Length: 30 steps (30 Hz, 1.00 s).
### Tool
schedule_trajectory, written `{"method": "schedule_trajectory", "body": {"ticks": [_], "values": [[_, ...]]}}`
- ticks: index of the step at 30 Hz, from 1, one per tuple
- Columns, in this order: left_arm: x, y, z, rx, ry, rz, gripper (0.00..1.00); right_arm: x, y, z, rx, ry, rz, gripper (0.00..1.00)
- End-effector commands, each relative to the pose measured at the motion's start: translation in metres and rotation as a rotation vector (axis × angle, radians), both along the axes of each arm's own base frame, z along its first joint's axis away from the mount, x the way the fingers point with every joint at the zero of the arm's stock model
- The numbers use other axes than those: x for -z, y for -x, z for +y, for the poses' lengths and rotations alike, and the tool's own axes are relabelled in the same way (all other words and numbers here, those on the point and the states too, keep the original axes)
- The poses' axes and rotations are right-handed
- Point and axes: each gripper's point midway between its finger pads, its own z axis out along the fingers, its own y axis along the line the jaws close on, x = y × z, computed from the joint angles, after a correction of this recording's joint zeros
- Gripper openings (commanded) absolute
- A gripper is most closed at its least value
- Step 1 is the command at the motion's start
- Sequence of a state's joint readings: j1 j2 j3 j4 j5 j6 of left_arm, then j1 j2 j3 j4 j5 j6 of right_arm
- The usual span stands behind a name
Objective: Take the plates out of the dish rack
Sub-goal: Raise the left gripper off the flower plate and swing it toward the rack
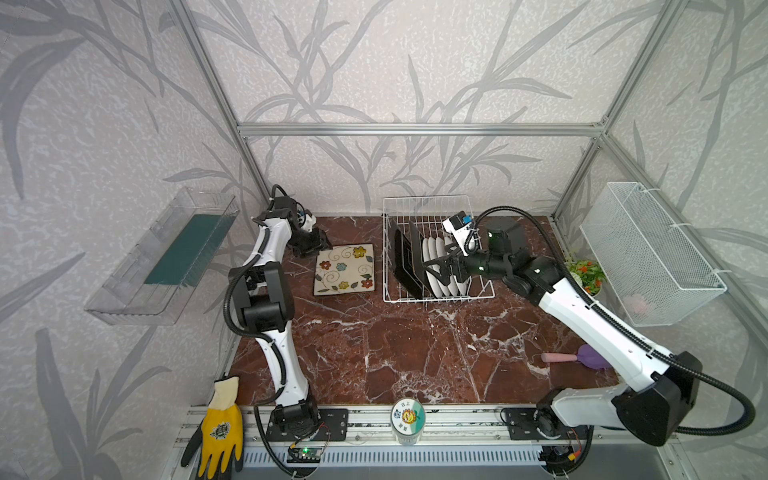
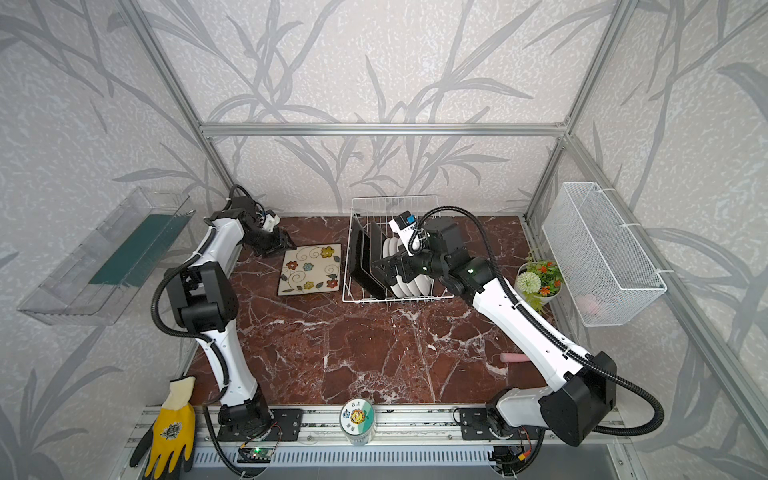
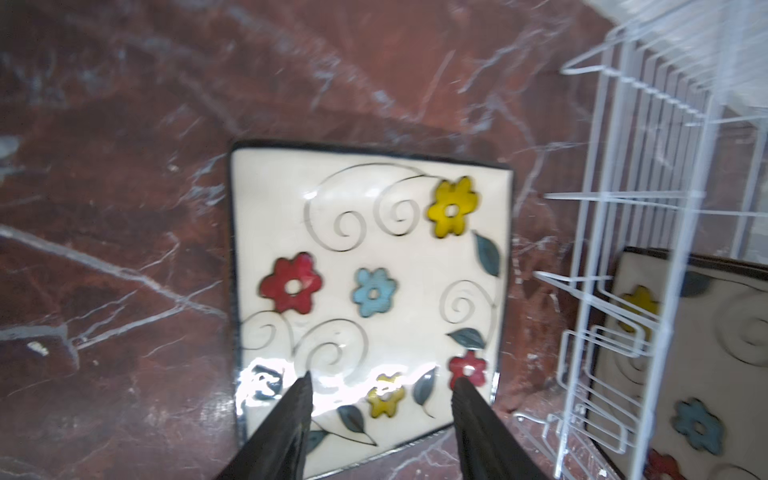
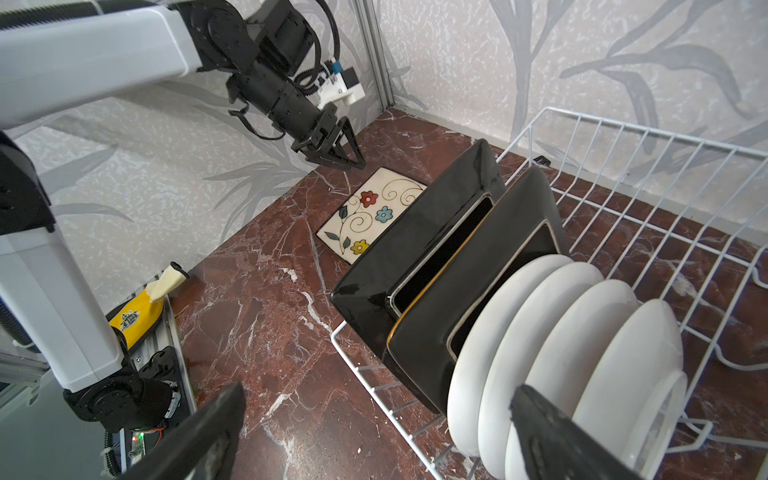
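The cream flowered square plate [image 3: 374, 249] is glossy glazed ceramic. The white dish rack [image 1: 428, 208] is wire; the red-brown marble bench [image 1: 415, 353] looks polished.

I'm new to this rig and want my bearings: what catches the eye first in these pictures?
A cream flowered plate lies face up on the red marble table, left of the white dish rack, the left hand open at its edge. In the rack stand two black-backed square plates and four white round plates, with the right hand open at them.
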State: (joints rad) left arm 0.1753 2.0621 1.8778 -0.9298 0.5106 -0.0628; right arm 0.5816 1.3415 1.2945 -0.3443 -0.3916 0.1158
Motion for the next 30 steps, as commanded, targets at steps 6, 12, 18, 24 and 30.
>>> {"method": "schedule_trajectory", "body": {"ticks": [6, 12, 18, 24, 30], "values": [[-0.081, 0.008, -0.044, 0.04, 0.027, -0.183, 0.68, -0.015, 0.01, -0.01, 0.021, -0.016, -0.048, 0.99], [-0.127, 0.014, -0.074, 0.037, 0.057, -0.304, 0.82, -0.014, 0.012, -0.016, 0.05, -0.013, -0.052, 0.99], [-0.159, 0.035, -0.089, 0.03, 0.048, -0.411, 0.99, -0.008, 0.013, -0.027, 0.102, 0.002, -0.051, 0.99], [-0.166, 0.06, -0.106, 0.03, 0.108, -0.453, 0.99, -0.001, 0.013, -0.036, 0.136, 0.03, -0.06, 0.99], [-0.162, 0.085, -0.136, 0.06, 0.144, -0.45, 0.99, 0.0, 0.016, -0.032, 0.119, 0.003, -0.048, 0.99]]}}
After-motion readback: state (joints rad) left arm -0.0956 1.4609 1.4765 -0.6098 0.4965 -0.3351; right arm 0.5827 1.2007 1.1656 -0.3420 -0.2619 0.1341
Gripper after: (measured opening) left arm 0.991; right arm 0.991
